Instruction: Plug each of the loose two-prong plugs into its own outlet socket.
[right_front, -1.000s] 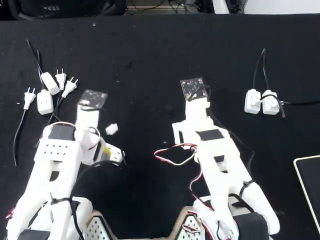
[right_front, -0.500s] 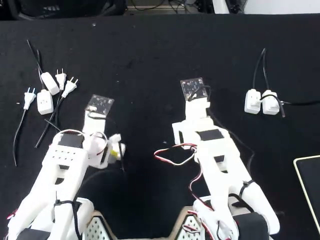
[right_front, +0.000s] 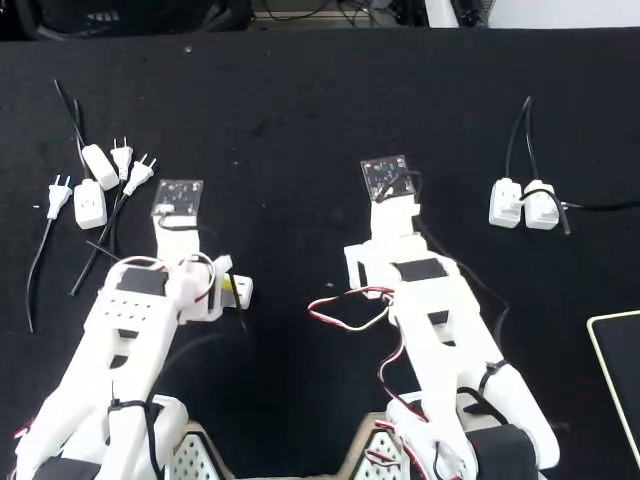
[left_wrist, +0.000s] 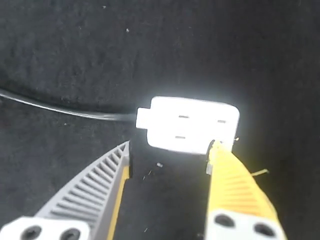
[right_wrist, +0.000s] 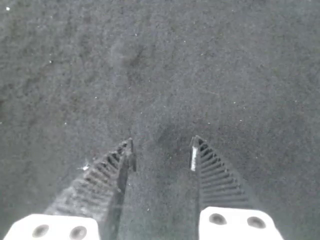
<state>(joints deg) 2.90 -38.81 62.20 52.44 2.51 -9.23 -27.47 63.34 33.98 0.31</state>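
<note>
Hovering low over the black, felt-like counter (right_front: 300, 110), my left end effector (left_wrist: 171, 150) stands apart. Its ribbed yellow finger (left_wrist: 232, 185) is at the edge of a white outlet socket (left_wrist: 192, 125). That smooth, rounded block lies flat with its slotted face up and its long axis across my gap. A thin black cable (left_wrist: 60, 107) leaves its short end. My right end effector (right_wrist: 162, 150) is also spread, over bare counter.

Bare table (right_front: 300, 100) at centre passable. Plug-and-socket cluster (right_front: 98, 165) with cords crowds far left; plugged pair (right_front: 507, 203) blocks far right.
</note>
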